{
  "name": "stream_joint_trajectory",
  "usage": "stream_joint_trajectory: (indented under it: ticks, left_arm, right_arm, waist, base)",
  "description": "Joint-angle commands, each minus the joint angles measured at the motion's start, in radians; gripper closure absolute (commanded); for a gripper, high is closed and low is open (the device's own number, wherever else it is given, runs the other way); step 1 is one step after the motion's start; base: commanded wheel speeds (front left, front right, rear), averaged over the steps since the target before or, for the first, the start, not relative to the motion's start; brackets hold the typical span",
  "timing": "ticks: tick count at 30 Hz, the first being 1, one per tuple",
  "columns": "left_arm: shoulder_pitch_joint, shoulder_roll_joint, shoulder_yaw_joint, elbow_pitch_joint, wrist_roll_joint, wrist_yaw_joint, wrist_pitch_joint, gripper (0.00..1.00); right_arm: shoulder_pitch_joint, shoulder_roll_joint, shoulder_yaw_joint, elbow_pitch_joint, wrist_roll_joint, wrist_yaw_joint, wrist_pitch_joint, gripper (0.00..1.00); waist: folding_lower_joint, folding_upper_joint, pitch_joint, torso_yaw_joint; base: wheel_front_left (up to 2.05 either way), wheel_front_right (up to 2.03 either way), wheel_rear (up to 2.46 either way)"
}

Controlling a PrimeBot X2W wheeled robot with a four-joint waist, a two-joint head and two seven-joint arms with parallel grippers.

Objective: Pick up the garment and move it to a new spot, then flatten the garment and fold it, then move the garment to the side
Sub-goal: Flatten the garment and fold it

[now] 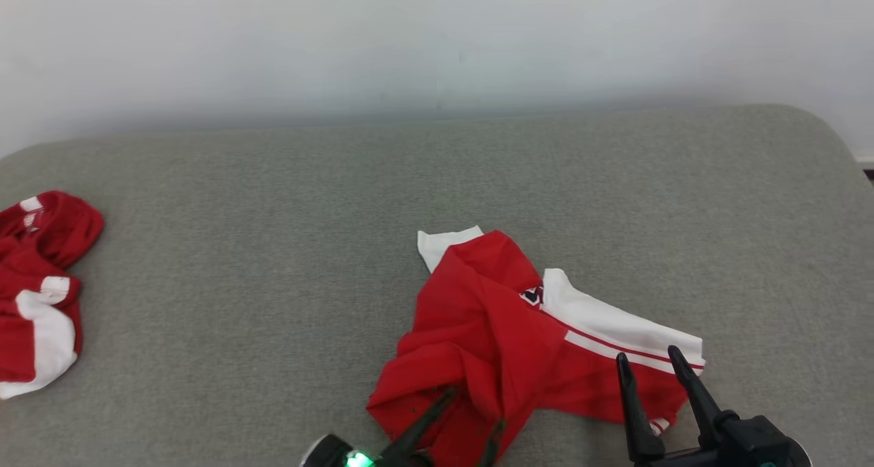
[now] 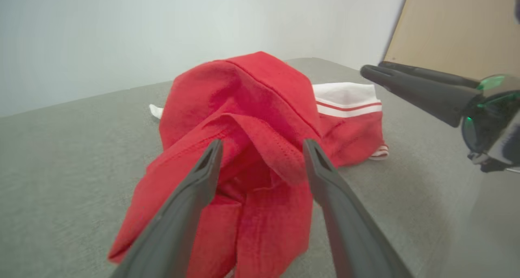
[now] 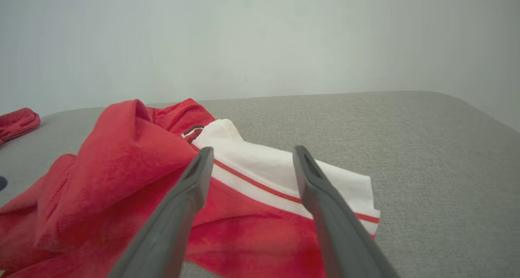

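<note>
Two dark grippers hovered with jaws spread wide, holding nothing, at a crumpled red fabric garment with white striped panels [image 1: 505,330]. It lay near the front edge of the grey upholstered cushion [image 1: 273,214], right of its middle. The left gripper [image 2: 264,146] straddled a raised red fold; the right gripper [image 1: 648,355] sat over the white striped band. A second red and white bundle [image 1: 34,296] lay at the left edge. A sound pick-up would likely pinch deep into the cloth on both sides and lift evenly.
</note>
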Motion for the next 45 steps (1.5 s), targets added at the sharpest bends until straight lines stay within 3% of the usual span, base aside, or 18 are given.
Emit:
stream_joint_trajectory:
  ticks: [1,9,10,11,16,23,30,38,45]
  left_arm:
    - [-0.035,0.001,-0.046,0.036,-0.006,0.001,-0.005,0.0]
    - [-0.116,0.001,-0.047,0.154,-0.068,0.001,-0.005,0.0]
    - [-0.129,0.001,-0.046,0.164,-0.077,0.001,-0.005,0.55]
    - [-0.137,0.001,-0.042,0.17,-0.097,0.001,-0.005,1.0]
    - [-0.178,0.001,-0.035,0.19,-0.147,0.001,-0.005,1.0]
    - [-0.239,0.014,0.061,0.045,-0.123,0.001,-0.005,1.0]
    - [-0.338,0.142,0.121,0.002,-0.116,0.001,-0.004,1.0]
    - [-0.397,0.312,0.202,0.138,-0.196,0.001,-0.004,1.0]
    - [-0.445,0.396,0.258,0.22,-0.234,0.001,-0.004,1.0]
  right_arm:
    - [-0.012,0.002,0.0,0.001,0.006,0.001,-0.002,0.0]
    - [-0.018,0.005,0.008,0.009,0.015,0.001,-0.003,0.0]
    - [-0.016,0.006,0.011,0.009,0.019,0.001,-0.003,0.0]
    - [-0.014,0.006,0.013,0.011,0.022,0.001,-0.003,0.0]
    - [-0.013,0.006,0.023,0.018,0.04,0.001,-0.003,0.0]
    - [-0.006,0.005,0.012,0.016,0.042,0.001,-0.002,0.0]
    - [-0.022,0.005,0.019,0.028,0.043,0.001,-0.003,0.0]
    - [-0.04,0.005,0.028,0.038,0.046,0.001,-0.002,0.0]
    - [-0.042,0.005,0.034,0.049,0.044,0.001,-0.003,0.0]
  waist:
    - [0.0,-0.0001,0.015,-0.046]
    - [0.0,-0.0001,0.027,-0.104]
    - [0.0,-0.0001,0.028,-0.106]
    - [0.0,-0.0001,0.027,-0.108]
    - [0.0,-0.0001,0.023,-0.1]
    - [0.0,-0.0001,0.019,-0.053]
    - [0.0,-0.0001,0.017,-0.041]
    - [0.0,-0.0001,0.021,-0.11]
    - [0.0,-0.0001,0.029,-0.135]
  base:
    - [0.0,0.0,0.0]
    - [0.0,0.0,0.0]
    - [0.0,0.0,0.0]
    - [0.0,0.0,0.0]
    - [0.0,0.0,0.0]
    - [0.0,0.0,0.0]
    - [0.0,0.0,0.0]
    - [0.0,0.0,0.0]
    - [0.0,0.0,0.0]
